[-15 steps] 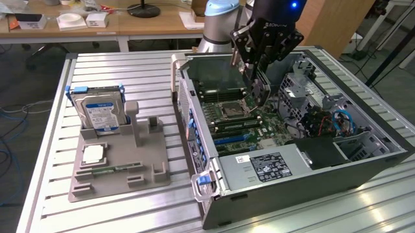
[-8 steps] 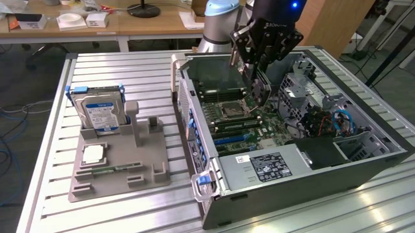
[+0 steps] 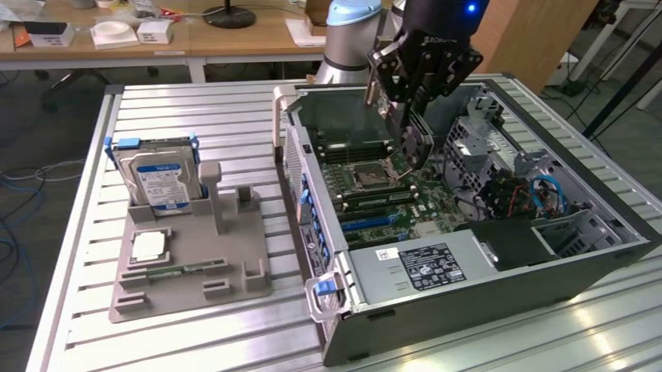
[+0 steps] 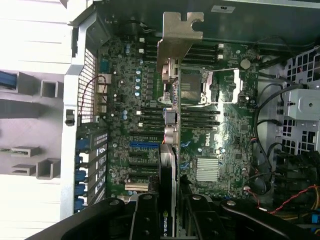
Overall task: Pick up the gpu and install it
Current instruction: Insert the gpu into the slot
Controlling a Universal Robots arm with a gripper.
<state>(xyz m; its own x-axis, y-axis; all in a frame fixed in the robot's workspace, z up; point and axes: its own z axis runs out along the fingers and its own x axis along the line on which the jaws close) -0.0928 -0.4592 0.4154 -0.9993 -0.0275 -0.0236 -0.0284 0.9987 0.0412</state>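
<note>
Above the motherboard point(image 3: 385, 195), the claw point(image 3: 399, 110) is clamped on the gpu point(image 3: 417, 147) hanging beneath it

There is one robot arm point(image 3: 352, 31) with one gripper point(image 3: 405, 108), which clasps one gpu point(image 3: 416, 149) over one open computer case point(image 3: 517, 298). The case holds one motherboard point(image 4: 225, 135), one CPU socket point(image 3: 373, 177) and one labelled power supply point(image 3: 424, 267). On the one slatted metal table point(image 3: 186, 116) stands one grey holder point(image 3: 191, 298) carrying one hard drive point(image 3: 160, 182), one green memory stick point(image 3: 176, 270) and one pale square chip point(image 3: 151, 246), and the one wooden desk point(image 3: 259, 39) behind bears three small white objects point(image 3: 112, 32).
</note>
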